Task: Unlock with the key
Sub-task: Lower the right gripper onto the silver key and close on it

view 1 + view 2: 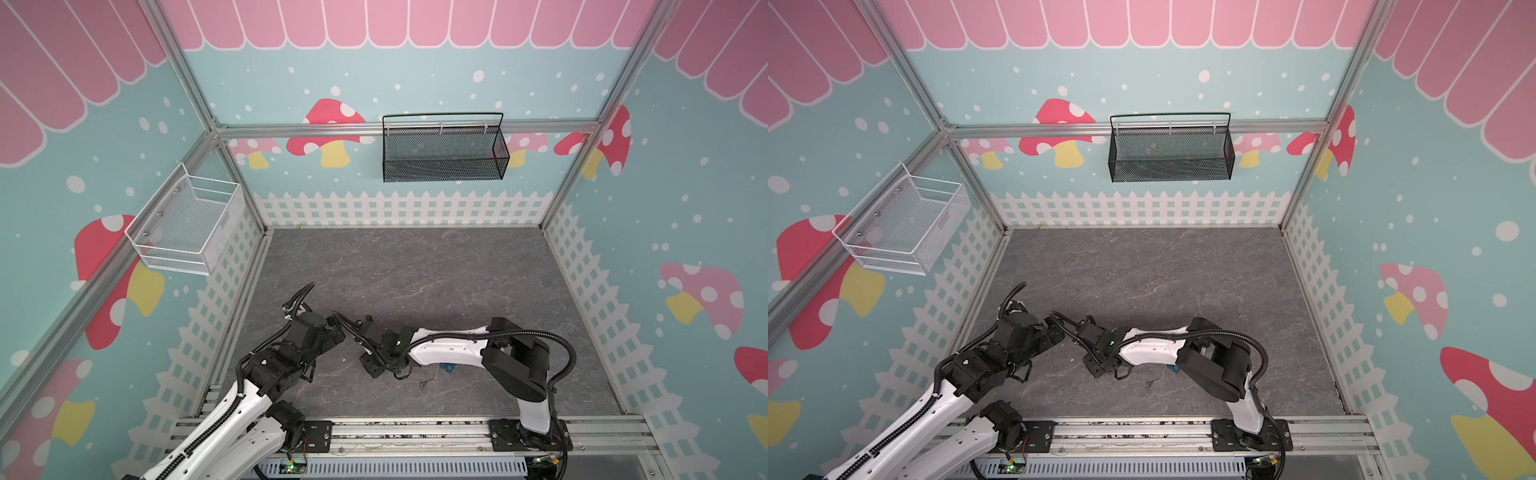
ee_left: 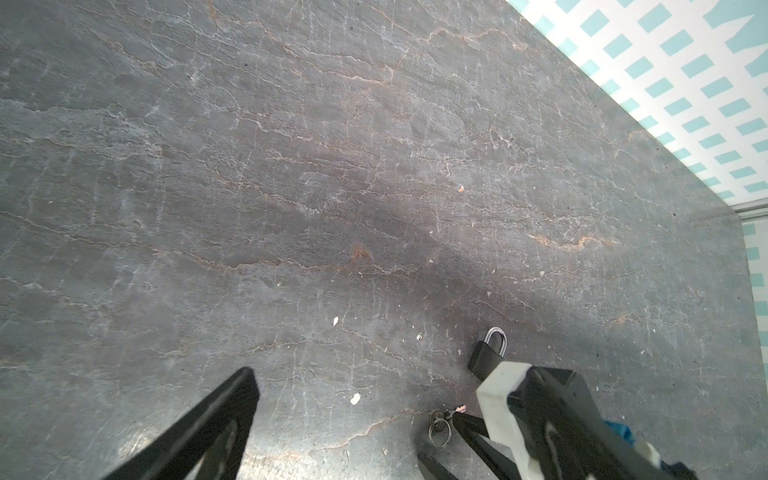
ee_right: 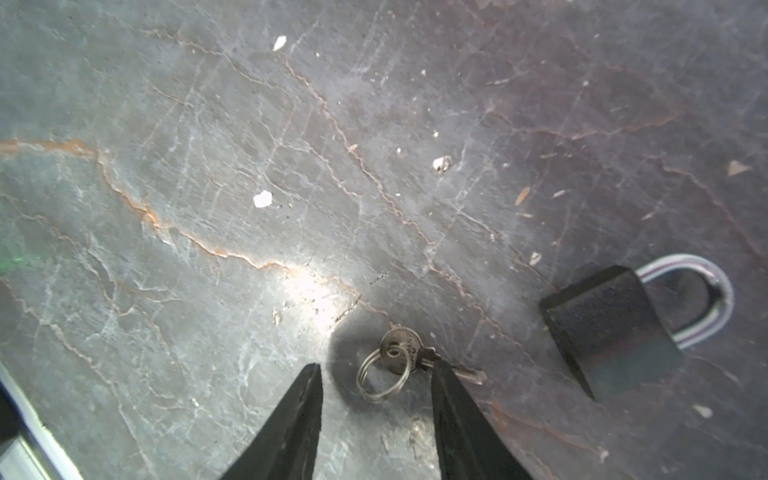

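Note:
A small silver key (image 3: pixel 401 353) on a split ring lies flat on the grey stone-patterned floor (image 3: pixel 208 166). My right gripper (image 3: pixel 378 368) is down at it and open. The ring sits between the fingertips, and one fingertip (image 3: pixel 442 374) crosses the key's blade. A black padlock (image 3: pixel 606 328) with a silver shackle lies just beside the key. In the left wrist view my left gripper (image 2: pixel 374 374) hangs wide open, holding nothing. The key (image 2: pixel 438 419) lies near my right gripper, which half covers the padlock (image 2: pixel 484 355). In both top views the arms hide key and padlock.
A black mesh basket (image 1: pixel 442 151) hangs on the back wall and a white wire basket (image 1: pixel 187 224) on the left wall. A small blue item (image 1: pixel 447 368) and a tiny metal piece (image 1: pixel 424 382) lie by the right forearm. Pale crumbs dot the floor.

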`<control>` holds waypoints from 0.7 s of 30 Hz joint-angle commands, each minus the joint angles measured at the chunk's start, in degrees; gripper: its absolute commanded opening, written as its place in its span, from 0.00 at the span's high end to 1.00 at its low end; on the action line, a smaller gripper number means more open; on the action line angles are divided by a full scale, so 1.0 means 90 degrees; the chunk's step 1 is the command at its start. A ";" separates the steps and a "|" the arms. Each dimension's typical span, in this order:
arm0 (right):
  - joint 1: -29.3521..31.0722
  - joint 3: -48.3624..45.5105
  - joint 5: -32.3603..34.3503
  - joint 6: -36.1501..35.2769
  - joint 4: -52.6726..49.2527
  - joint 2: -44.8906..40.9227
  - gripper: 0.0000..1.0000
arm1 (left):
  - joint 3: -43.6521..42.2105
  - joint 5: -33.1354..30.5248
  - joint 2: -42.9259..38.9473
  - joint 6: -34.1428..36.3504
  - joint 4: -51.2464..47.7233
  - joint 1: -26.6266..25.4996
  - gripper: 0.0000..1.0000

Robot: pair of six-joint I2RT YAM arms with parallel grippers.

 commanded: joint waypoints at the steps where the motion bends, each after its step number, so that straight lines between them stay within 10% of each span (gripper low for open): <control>1: 0.0021 0.0207 0.0028 -0.0084 -0.0084 0.0133 0.56 | 0.0089 -0.0129 -0.0038 -0.0094 -0.0149 0.0032 0.00; 21: 0.0021 0.0687 0.0342 0.0496 -0.0609 0.0409 0.59 | -0.0006 -0.0276 -0.0147 -0.0031 -0.0159 0.0042 0.00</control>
